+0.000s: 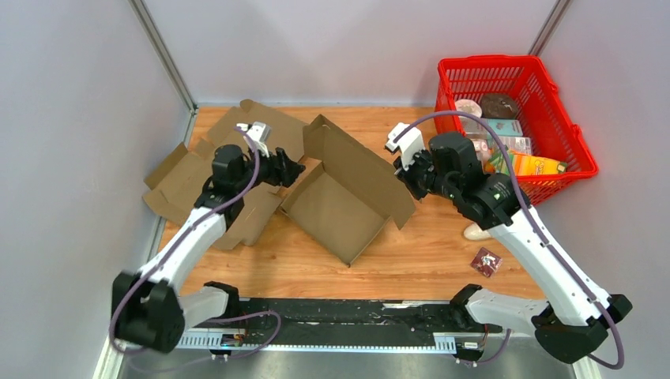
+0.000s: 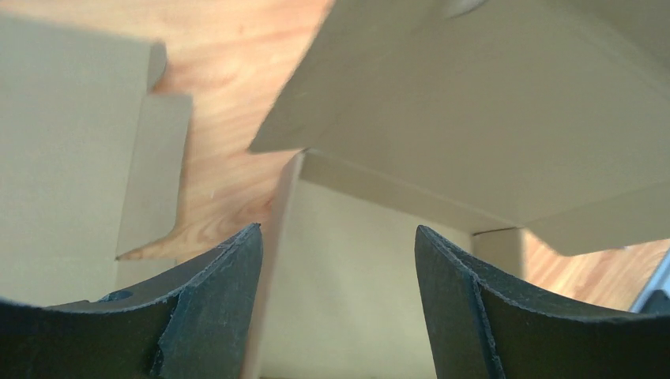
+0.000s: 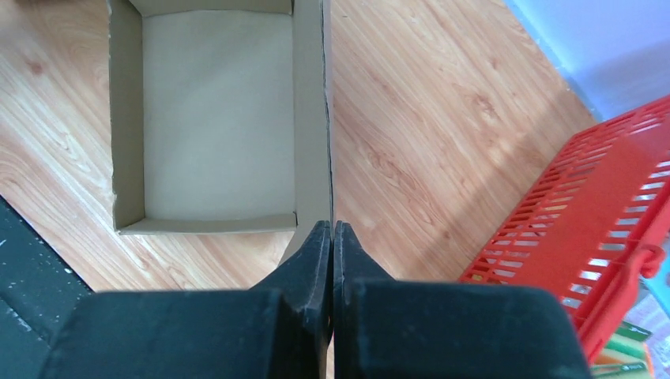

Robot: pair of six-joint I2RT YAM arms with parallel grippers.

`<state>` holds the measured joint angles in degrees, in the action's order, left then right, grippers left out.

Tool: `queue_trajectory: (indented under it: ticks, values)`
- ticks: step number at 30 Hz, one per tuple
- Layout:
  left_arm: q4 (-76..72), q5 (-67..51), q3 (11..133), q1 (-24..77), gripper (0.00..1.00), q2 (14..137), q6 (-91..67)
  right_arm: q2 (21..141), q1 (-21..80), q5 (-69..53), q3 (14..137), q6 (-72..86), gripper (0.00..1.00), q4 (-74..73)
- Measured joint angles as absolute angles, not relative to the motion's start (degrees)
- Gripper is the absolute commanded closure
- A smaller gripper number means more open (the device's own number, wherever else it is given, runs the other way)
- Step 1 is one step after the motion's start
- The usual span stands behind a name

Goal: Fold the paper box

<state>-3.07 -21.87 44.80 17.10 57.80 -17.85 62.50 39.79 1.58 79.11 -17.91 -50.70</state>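
The brown paper box (image 1: 336, 209) sits mid-table as an open tray with its big lid panel (image 1: 359, 162) standing up along the back right. My right gripper (image 1: 404, 175) is shut on the lid's right edge; in the right wrist view the thin card runs up from between its fingertips (image 3: 332, 225), beside the tray (image 3: 213, 118). My left gripper (image 1: 296, 170) is open at the box's left corner. In the left wrist view its tips (image 2: 338, 229) straddle the tray's side wall (image 2: 272, 237) without touching, and the lid (image 2: 490, 118) hangs above.
Flat unfolded cardboard blanks (image 1: 197, 178) lie under and left of the left arm. A red basket (image 1: 553, 118) of packaged goods stands at the back right. A small wrapped item (image 1: 485, 261) and a beige object (image 1: 476, 231) lie near the right arm.
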Motion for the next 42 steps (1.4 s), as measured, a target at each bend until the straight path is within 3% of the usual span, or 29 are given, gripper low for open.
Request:
queue_trajectory:
  ticks: [4, 11, 24, 27, 28, 31, 35, 36, 37, 38, 39, 42]
  values:
    - [-10.6, -29.7, 43.5, 12.8, 0.21, 71.9, -16.4, 64.8, 36.3, -3.7, 79.9, -18.1, 1.00, -51.2]
    - [-22.4, -38.4, 47.2, 12.8, 0.21, 80.5, -12.9, 66.7, 33.4, -9.0, 79.9, -18.2, 1.00, -51.6]
    - [-20.6, -35.1, 53.9, 12.7, 0.26, 89.4, -1.7, 65.6, 33.2, -11.1, 80.9, -19.3, 1.00, -51.6]
    - [-17.5, -38.6, 57.5, 12.6, 0.39, 90.6, 1.1, 65.7, 33.2, -11.1, 80.9, -19.4, 1.00, -51.6]
    - [-17.2, -39.8, 58.5, 12.6, 0.49, 91.1, 1.5, 65.7, 33.2, -11.1, 80.9, -19.4, 1.00, -51.6]
    - [-17.3, -43.7, 60.6, 12.6, 0.69, 92.4, 2.1, 66.3, 33.2, -11.1, 80.9, -19.4, 1.00, -51.6]
    - [-18.7, -46.1, 58.9, 12.6, 0.88, 92.5, 1.7, 66.6, 33.2, -11.0, 80.8, -19.2, 1.00, -51.5]
    - [-19.2, -46.5, 58.3, 12.7, 0.93, 92.5, 1.5, 66.6, 33.2, -10.9, 80.7, -19.0, 0.97, -51.4]
    - [-20.0, -46.9, 57.5, 12.7, 0.96, 92.5, 1.4, 66.6, 33.2, -10.8, 80.6, -18.8, 0.82, -51.1]
    - [-20.6, -46.8, 56.7, 12.9, 0.96, 92.3, 1.2, 66.6, 33.2, -10.4, 80.4, -18.4, 0.27, -50.6]
    - [-21.5, -46.4, 55.6, 13.1, 0.97, 92.1, 0.7, 66.6, 33.3, -9.4, 80.2, -17.1, 0.07, -50.1]
    - [-24.3, -43.8, 52.1, 13.0, 0.98, 91.2, -2.1, 67.0, 33.3, -0.4, 80.9, -10.5, 0.00, -50.8]
